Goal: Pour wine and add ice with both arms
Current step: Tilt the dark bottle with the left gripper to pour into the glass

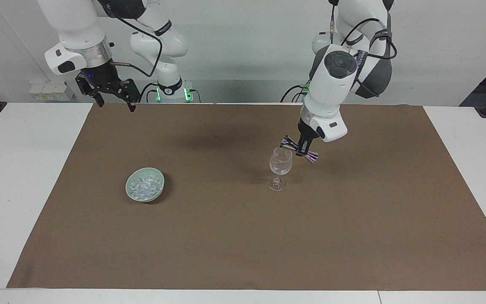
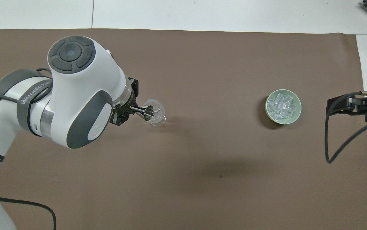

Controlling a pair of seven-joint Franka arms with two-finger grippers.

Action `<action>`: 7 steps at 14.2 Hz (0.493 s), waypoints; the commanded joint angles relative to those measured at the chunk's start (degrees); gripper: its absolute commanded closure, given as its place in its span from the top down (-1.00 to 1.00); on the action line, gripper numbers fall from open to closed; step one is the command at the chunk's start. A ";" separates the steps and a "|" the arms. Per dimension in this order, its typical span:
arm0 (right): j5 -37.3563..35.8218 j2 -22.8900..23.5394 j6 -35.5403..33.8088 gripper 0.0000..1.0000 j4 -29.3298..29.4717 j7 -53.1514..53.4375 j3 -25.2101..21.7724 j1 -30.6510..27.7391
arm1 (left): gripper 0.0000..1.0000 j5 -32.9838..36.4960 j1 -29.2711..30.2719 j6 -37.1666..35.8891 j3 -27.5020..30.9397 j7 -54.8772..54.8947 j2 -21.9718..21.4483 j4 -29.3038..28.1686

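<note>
We see a white table (image 1: 23, 177) covered over most of its top by a brown mat (image 1: 243, 236). Two white arms enter from the robots' end. The left arm (image 1: 331, 84) reaches down over the mat toward its own end of the table; the right arm (image 1: 78, 38) waits raised above the mat's side edge, at its own end of the table.

The left gripper (image 1: 301, 148) hangs just above and beside the rim of a clear wine glass (image 1: 279, 168), which stands upright on the mat. Its fingers are pressed together on the narrow waist of a shiny metal jigger (image 1: 299, 149), a double-ended measuring cup. The jigger is tilted, and one of its ends lies over the mouth of the glass (image 2: 155, 114), as the overhead view (image 2: 142, 111) shows. We cannot tell whether any liquid is in the glass.

The right gripper (image 1: 114, 98) is up in the air with its fingers spread wide and nothing between them; in the overhead view only its black body and cable (image 2: 346, 103) show at the edge.

The ice (image 1: 143, 185) is a heap of small clear chunks lying in a pale green bowl (image 1: 134, 194). The bowl sits on the mat toward the right arm's end of the table, well apart from the glass (image 2: 283, 105).
</note>
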 commanded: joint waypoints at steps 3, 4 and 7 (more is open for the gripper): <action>-0.25 -1.45 0.29 1.00 -1.63 -1.78 0.07 -0.11 | -1.00 1.73 -1.21 -2.19 0.81 -1.25 -0.19 1.08; -0.25 -1.45 0.29 1.00 -1.63 -1.78 0.07 -0.11 | -1.00 1.73 -1.48 -2.28 0.81 -1.25 -0.19 1.35; -0.25 -1.45 0.20 1.00 -1.63 -1.70 0.24 -0.02 | -1.00 1.65 -1.48 -2.28 0.81 -1.34 -0.01 1.44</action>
